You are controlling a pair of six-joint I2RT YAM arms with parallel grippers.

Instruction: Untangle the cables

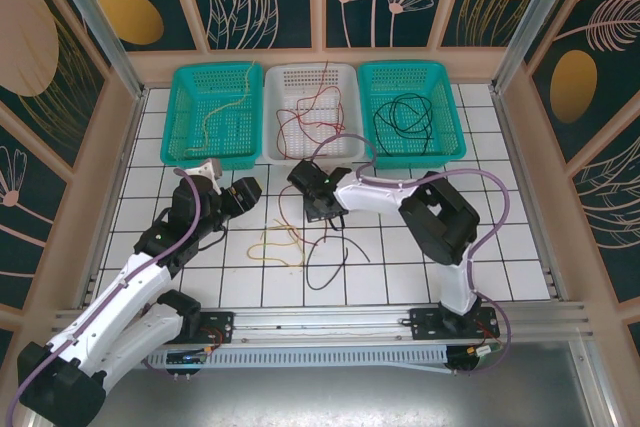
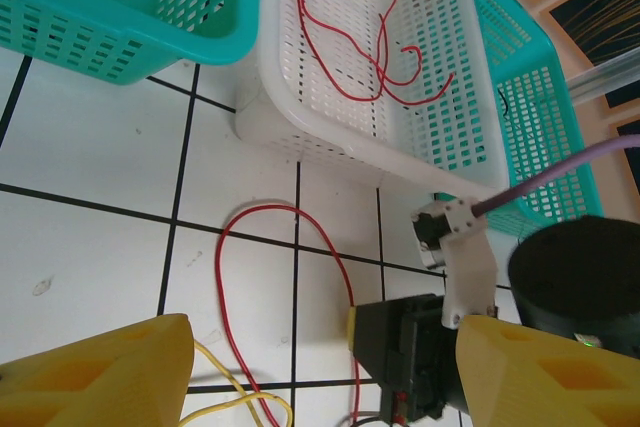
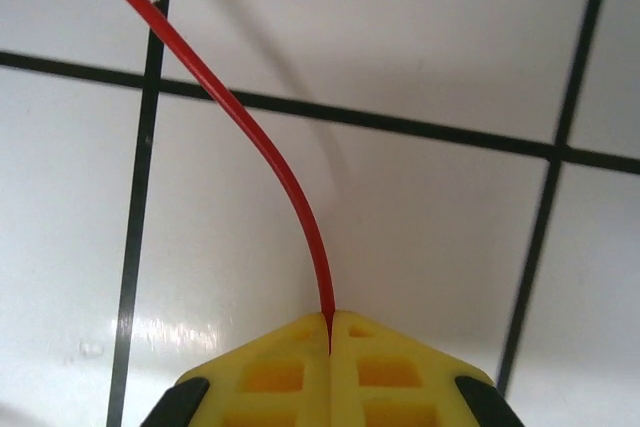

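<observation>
The right gripper (image 3: 330,319) has its yellow jaws pressed together on the red cable (image 3: 290,187), pinching it low against the tiled table (image 3: 450,197). From the pinch the cable runs straight ahead of the fingertips, then curves off to their left, its long axis flat along the tiles.

I'd say it should lift slowly and straight up, watching for a snag on the yellow cable (image 1: 275,244) and black cable (image 1: 330,262) lying loose just behind it. The white basket (image 1: 345,72) ahead looks the likely destination.

The left gripper (image 2: 320,347) hangs beside it, jaws wide and empty, a red loop (image 2: 268,207) on the tiles ahead of them.
</observation>
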